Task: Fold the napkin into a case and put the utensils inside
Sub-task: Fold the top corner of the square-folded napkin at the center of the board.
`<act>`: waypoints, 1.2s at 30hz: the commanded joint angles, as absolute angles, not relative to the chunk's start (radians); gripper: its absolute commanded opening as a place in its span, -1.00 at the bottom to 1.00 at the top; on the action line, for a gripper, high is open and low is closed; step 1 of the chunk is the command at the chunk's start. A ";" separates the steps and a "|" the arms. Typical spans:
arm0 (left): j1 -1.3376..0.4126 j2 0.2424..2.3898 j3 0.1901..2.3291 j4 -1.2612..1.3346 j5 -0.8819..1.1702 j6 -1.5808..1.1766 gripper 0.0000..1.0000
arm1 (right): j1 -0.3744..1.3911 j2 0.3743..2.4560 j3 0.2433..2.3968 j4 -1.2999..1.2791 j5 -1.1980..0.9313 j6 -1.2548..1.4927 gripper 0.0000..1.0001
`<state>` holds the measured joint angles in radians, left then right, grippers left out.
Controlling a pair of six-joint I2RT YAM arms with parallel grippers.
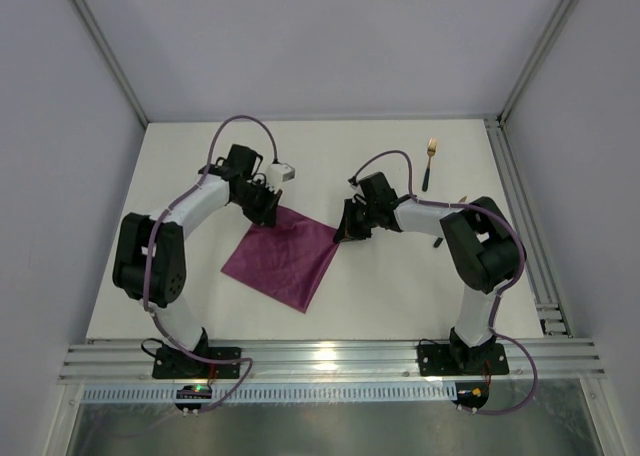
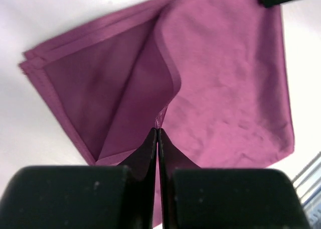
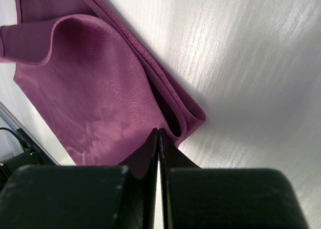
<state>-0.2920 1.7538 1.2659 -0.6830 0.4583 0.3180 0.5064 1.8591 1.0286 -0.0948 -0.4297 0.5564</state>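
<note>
I have both hands pinched shut on the folded napkin [image 1: 285,256].

The napkin lies as a layered magenta square in the middle of the table [image 1: 400,286], turned so its corners point near, far, left and right. My left hand [image 2: 158,132] is closed on the upper layer at the far corner, and that layer rises to the fingertips while the lower layers stay flat. My right hand [image 3: 159,132] is closed on the cloth at the right corner, just beside the rolled fold, with the top layer bulging up behind it. The fork [image 1: 429,166] lies far right on the table, well apart from the napkin, tines pointing far.
</note>
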 commanded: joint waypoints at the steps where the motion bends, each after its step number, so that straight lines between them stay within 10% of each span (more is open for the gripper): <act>1: -0.333 1.680 1.238 -0.724 0.503 0.344 -1.00 | 0.503 1.822 1.029 -0.068 -0.433 0.569 -0.92; 36: -0.692 1.578 1.055 -0.887 0.653 0.469 -1.00 | 0.502 1.660 0.969 -0.137 -0.437 0.571 -0.92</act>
